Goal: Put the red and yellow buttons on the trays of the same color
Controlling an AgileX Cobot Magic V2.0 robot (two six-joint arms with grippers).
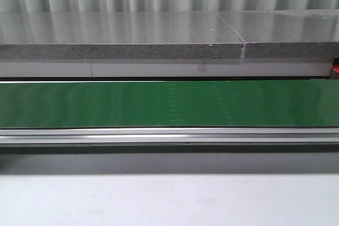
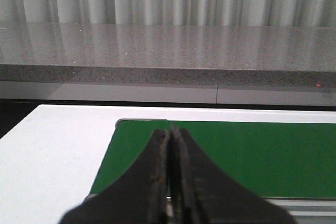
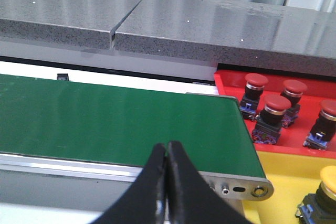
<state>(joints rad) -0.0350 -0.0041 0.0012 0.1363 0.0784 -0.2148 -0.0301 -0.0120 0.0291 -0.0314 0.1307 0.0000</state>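
Note:
In the right wrist view, several red buttons point(image 3: 275, 106) stand in the red tray point(image 3: 226, 85) past the end of the green conveyor belt point(image 3: 115, 119). Beside it lies the yellow tray point(image 3: 283, 174) with a yellow button point(image 3: 329, 179) at the picture's edge. My right gripper point(image 3: 166, 146) is shut and empty over the belt's near rail. My left gripper point(image 2: 170, 132) is shut and empty above the belt's point(image 2: 252, 153) other end. In the front view the belt point(image 1: 169, 103) carries nothing, and neither gripper shows there.
A grey stone ledge point(image 1: 122, 38) runs behind the belt, with a seam point(image 1: 242, 46) toward the right. An aluminium rail point(image 1: 169, 136) edges the belt's near side. White table surface point(image 2: 52, 150) surrounds the belt's left end. A sliver of red point(image 1: 335, 70) shows at far right.

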